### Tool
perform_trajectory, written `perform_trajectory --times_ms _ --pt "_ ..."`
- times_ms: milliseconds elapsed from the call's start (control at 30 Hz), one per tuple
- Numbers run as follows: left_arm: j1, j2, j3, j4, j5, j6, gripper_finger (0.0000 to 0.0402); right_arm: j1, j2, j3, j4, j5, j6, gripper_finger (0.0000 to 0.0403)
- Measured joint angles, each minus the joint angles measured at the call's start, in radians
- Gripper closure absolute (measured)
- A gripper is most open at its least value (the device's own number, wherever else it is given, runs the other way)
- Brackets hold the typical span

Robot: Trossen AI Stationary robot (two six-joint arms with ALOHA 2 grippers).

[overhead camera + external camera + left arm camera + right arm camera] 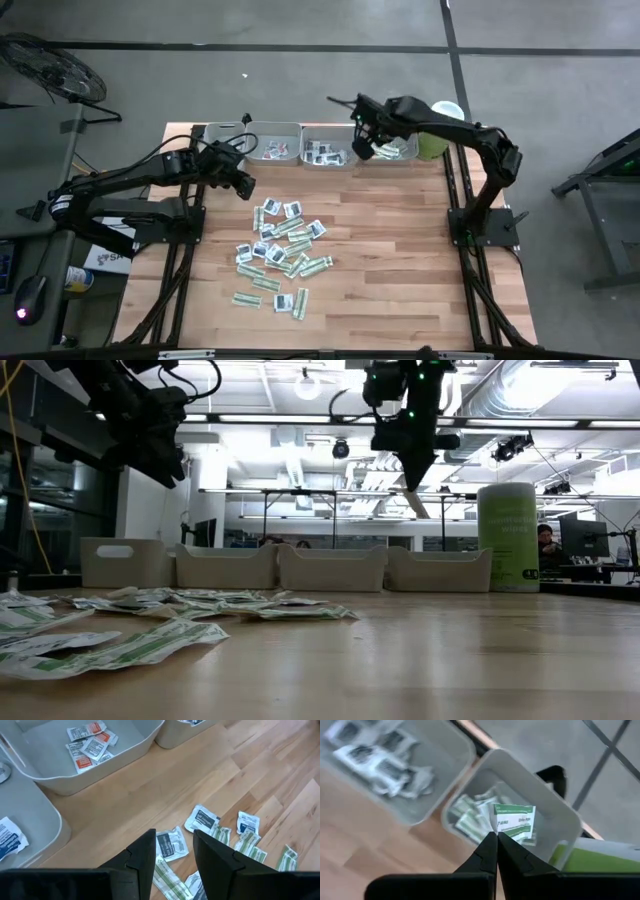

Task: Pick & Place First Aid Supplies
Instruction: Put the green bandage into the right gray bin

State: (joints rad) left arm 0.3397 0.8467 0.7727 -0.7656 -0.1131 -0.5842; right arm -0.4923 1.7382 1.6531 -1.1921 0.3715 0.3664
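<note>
Right hand pinches a flat green-white sachet above the far right grey tray. Left hand, half open and empty, hangs over the loose sachets on the wooden desk. Farther trays blur.

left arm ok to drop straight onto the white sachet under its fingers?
Probably yes. The left gripper hovers open over the white sachet, which lies flat on bare wood; green strips crowd one side.

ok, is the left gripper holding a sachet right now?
No. The left gripper is open and empty above the sachets scattered on the table.
</note>
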Motion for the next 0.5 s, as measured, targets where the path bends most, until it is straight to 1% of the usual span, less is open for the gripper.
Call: perform_trajectory --times_ms 133,200,333,500 --pt "0.000 0.000 0.000 -0.002 -0.006 -0.012 0.0271 -0.050 0.005 -0.004 0.014 0.005 0.000 0.0403" --pt "0.000 0.000 0.000 -0.003 -0.010 -0.023 0.0271 -0.063 0.006 -0.034 0.047 0.000 0.000 0.0403" --pt "0.000 0.000 0.000 -0.003 -0.012 -0.026 0.0271 -0.079 0.009 -0.165 0.167 -0.063 0.000 0.0403" --pt "0.000 0.000 0.000 -0.004 -0.012 -0.028 0.0271 -0.099 0.010 -0.312 0.268 -0.051 0.019 0.0403"
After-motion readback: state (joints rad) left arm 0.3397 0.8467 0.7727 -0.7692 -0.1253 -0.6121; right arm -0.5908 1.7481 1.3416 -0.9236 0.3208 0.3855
